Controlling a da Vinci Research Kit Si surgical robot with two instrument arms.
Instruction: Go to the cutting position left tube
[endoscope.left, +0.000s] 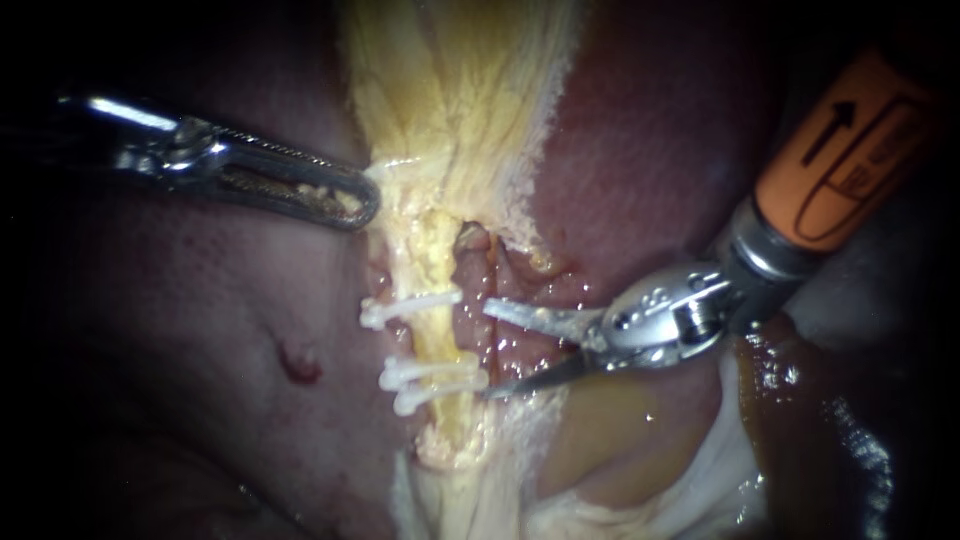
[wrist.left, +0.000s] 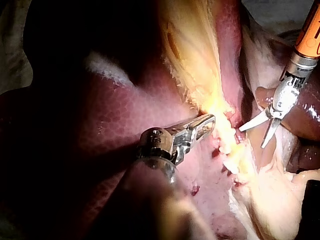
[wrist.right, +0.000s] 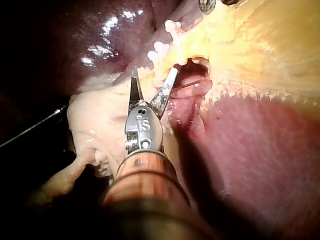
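**Blades open at the clipped tube, approach nearly closed**

The right instrument (endoscope.left: 492, 350) carries a claw of two thin blades, and they stand apart with nothing between them that both touch. Just ahead of the blade tips runs the left tube (endoscope.left: 440, 340), a yellow strand lying crosswise to the claw. The tips sit near its side without reaching across it.

An upper clip (endoscope.left: 410, 308) crosses the tube level with one blade tip. A lower pair of clips (endoscope.left: 435, 383) crosses it level with the other, so the bare stretch between the clips lies in line with the open gap.

Beyond the tube, on the far side from this claw, the left instrument (endoscope.left: 360, 200) has its claw closed on the edge of the yellow tissue (endoscope.left: 450, 90), which looks drawn taut toward it. The liver (endoscope.left: 200, 330) spreads dark red past both.

By my reading the step in hand is the last of the approach — the blades are aligned but not yet around the tube. The next move calls for a short, straight advance that keeps the blades apart until the tube lies between them, well clear of every clip — while the left instrument holds its tension.
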